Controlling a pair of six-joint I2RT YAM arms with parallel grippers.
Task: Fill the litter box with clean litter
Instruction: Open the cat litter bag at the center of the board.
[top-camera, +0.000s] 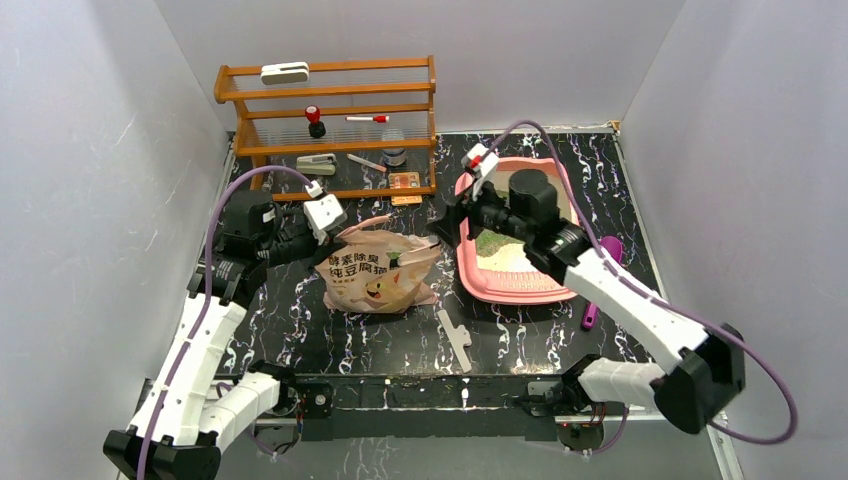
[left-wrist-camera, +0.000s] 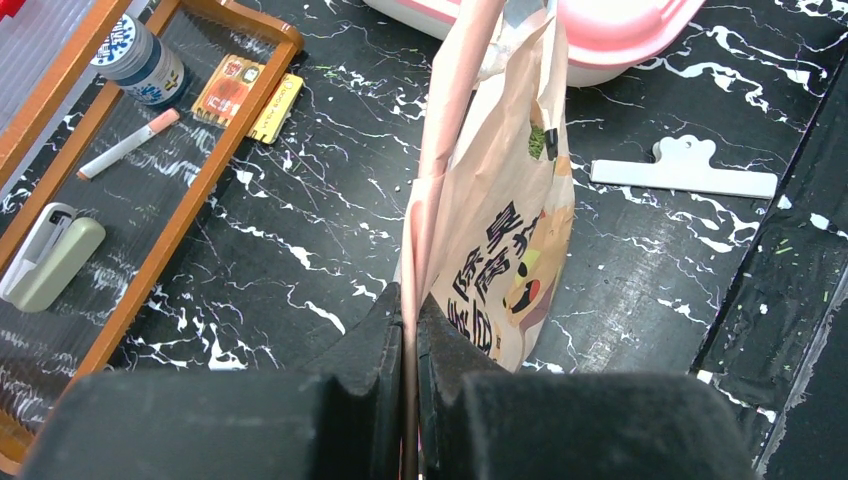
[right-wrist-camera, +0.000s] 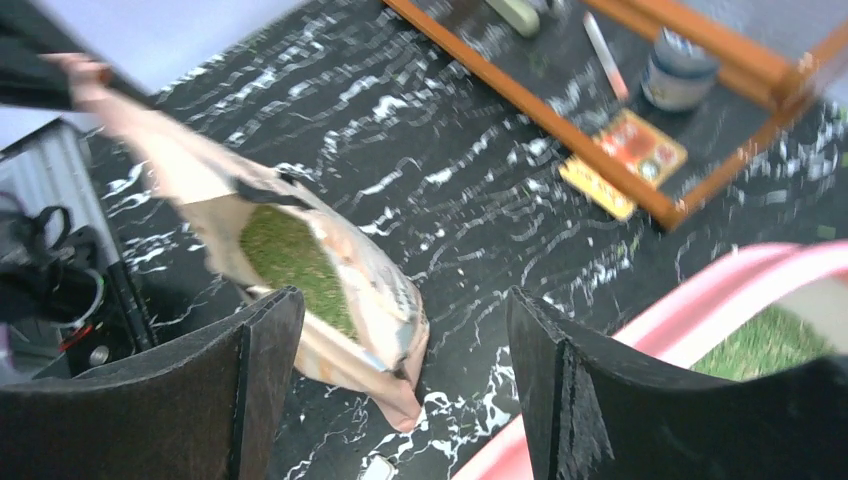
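Left gripper (left-wrist-camera: 410, 330) clamped on bag (left-wrist-camera: 500, 200) edge; right gripper (right-wrist-camera: 400, 370) jaws spread, empty. Litter box (top-camera: 510, 293) holds some clean litter (top-camera: 492, 243); more sits in bag. Fill looks partial.

Bright even light, soft shadows, top view sharp, right wrist view blurred by motion

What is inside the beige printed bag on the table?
Through the open mouth of the bag you can see green clean litter. The bag's walls cover the rest, so how deep the litter goes cannot be seen.
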